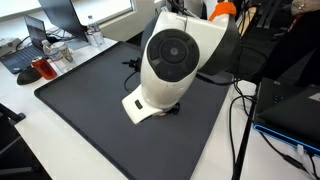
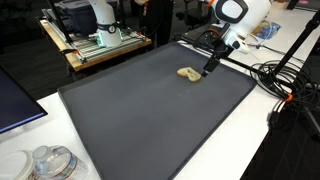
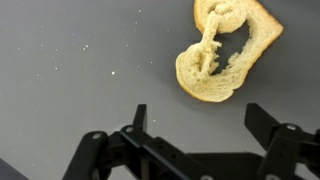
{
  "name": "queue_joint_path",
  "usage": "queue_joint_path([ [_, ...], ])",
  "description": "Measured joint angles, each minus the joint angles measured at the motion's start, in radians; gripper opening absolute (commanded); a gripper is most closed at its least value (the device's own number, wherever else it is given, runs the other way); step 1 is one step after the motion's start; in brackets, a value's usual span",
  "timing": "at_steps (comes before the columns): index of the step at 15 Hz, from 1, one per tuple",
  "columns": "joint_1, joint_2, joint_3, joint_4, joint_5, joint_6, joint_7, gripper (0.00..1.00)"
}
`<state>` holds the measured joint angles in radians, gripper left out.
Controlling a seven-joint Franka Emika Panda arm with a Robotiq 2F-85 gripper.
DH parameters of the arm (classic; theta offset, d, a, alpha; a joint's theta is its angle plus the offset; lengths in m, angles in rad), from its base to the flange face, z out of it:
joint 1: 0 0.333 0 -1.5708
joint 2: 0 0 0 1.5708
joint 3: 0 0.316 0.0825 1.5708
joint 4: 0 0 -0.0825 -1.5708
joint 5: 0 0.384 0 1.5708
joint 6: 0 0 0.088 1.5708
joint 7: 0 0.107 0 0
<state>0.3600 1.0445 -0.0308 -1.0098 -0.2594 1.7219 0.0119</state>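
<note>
**tako_91:** So what's the gripper (image 3: 198, 114) doing here, got anything in it?

**rigwatcher:** Nope, it's released. Jaws spread wide with nothing between them but bare mat (image 3: 70, 60). In the wrist view both fingers poke in from the bottom edge and the bread slice (image 3: 200, 82) sits just past them, up toward the top right corner. They're not touching.

**tako_91:** Is the bread in one piece?

**rigwatcher:** Kinda. The middle is torn out, so it's mostly a crust ring with a strip of crumb hanging across the hole. It's lying flat, and there are a few pale crumbs (image 3: 112, 73) scattered on the mat to its left.

**tako_91:** Where's that on the table overall?

**rigwatcher:** In an exterior view the gripper (image 2: 209, 68) hangs low, just beside the bread slice (image 2: 188, 73), near the far edge of the big dark mat (image 2: 150, 115). The mat covers most of the white table (image 2: 45, 108). A tangle of black cables (image 2: 272, 75) runs off the side by the arm's base, and there's a wooden cart (image 2: 95, 48) behind the table. A clear plastic tub (image 2: 50, 162) sits at the near corner, right beside a white-lidded container.

**tako_91:** And the other angle?

**rigwatcher:** Not much use. The arm (image 1: 178, 60) fills the middle of the shot and blocks the bread.
</note>
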Motion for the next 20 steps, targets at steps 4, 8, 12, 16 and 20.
queue_joint_path([
  [4, -0.011, -0.013, 0.000, 0.005, 0.010, 0.014, 0.010, 1.00],
  [8, -0.033, -0.104, 0.001, -0.091, 0.029, 0.126, 0.047, 1.00],
  [12, -0.051, -0.244, 0.005, -0.262, 0.046, 0.257, 0.091, 1.00],
  [16, -0.071, -0.382, 0.026, -0.433, 0.056, 0.375, 0.145, 1.00],
  [20, -0.095, -0.528, 0.044, -0.617, 0.085, 0.495, 0.159, 1.00],
])
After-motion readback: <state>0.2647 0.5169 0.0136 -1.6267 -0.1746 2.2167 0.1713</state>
